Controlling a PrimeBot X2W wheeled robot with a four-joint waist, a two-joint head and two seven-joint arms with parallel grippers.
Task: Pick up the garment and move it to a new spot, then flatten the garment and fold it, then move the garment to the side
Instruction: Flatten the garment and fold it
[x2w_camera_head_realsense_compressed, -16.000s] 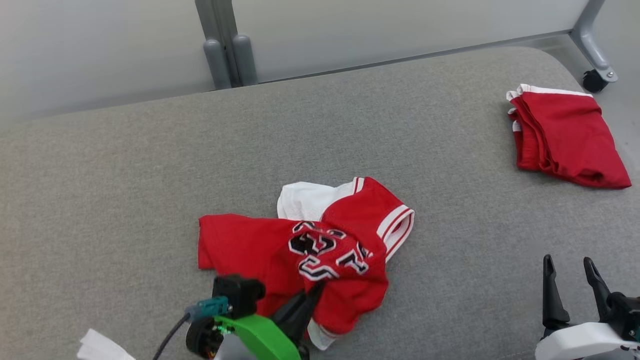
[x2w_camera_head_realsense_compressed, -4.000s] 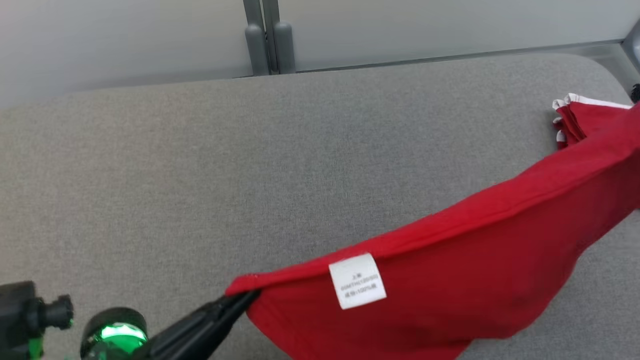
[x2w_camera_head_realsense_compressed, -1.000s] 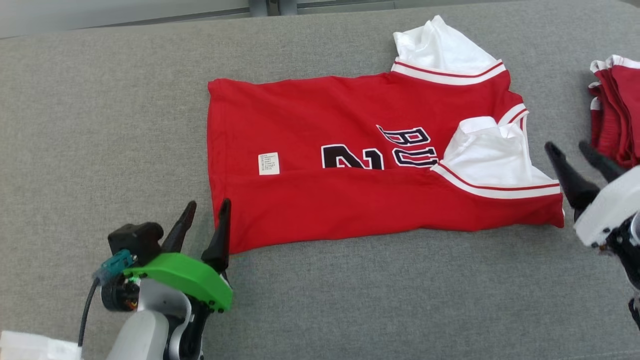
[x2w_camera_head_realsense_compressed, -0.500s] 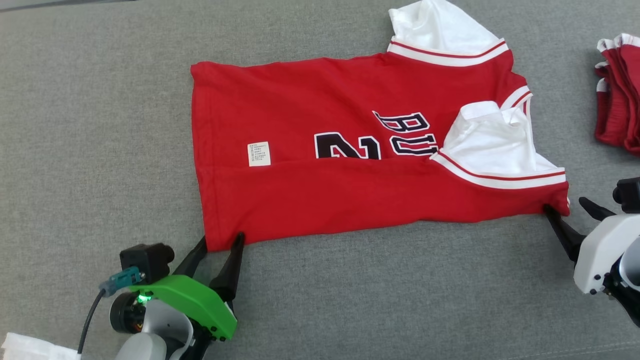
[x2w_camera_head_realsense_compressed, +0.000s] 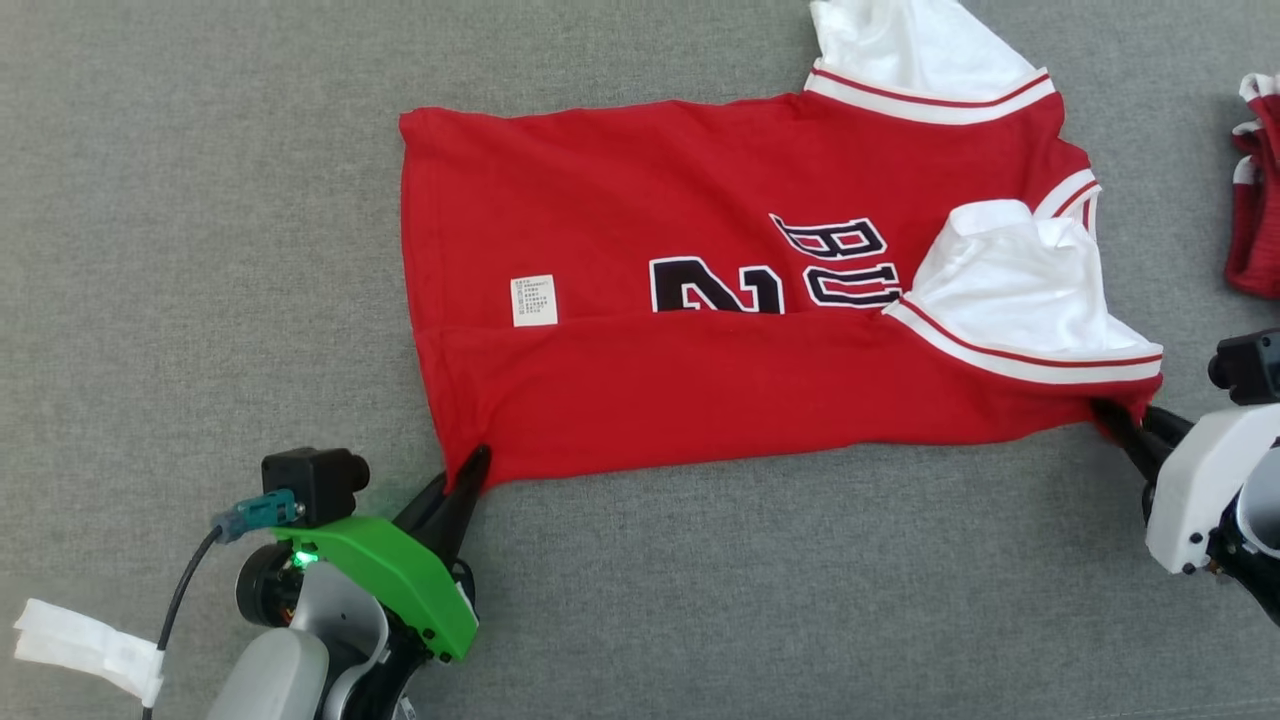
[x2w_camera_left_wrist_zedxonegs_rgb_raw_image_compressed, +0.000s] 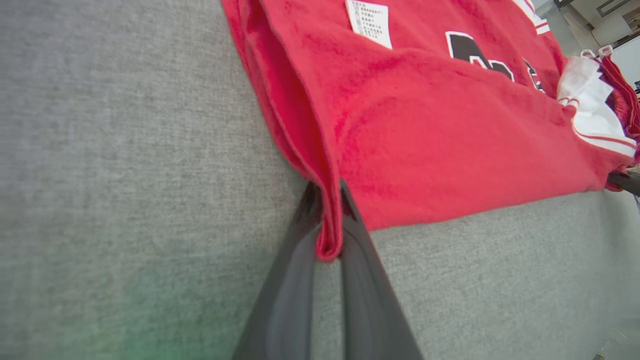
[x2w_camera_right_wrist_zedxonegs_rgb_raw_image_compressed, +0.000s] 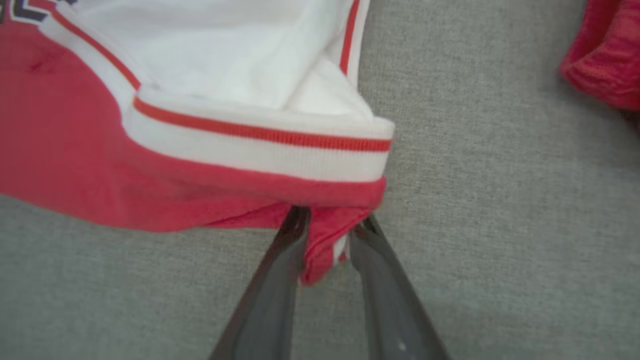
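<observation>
Red jersey (x2w_camera_head_realsense_compressed: 700, 400) lay spread on grey cushion (x2w_camera_head_realsense_compressed: 700, 600); left gripper (x2w_camera_head_realsense_compressed: 472, 472) clamped on its near hem corner, right gripper (x2w_camera_head_realsense_compressed: 1120, 418) pinched its shoulder corner.

The top edge cuts off the white sleeve (x2w_camera_head_realsense_compressed: 905, 45) of the garment (x2w_camera_head_realsense_compressed: 700, 410). Label (x2w_camera_head_realsense_compressed: 534, 300) print is too small to read. A fold (x2w_camera_head_realsense_compressed: 700, 322) hides the lower lettering (x2w_camera_head_realsense_compressed: 715, 295).

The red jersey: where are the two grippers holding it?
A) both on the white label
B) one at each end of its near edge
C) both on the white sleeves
B: the left gripper pinches the near hem corner of the red jersey, and the right gripper pinches the near corner at the opposite, sleeve end.
</observation>
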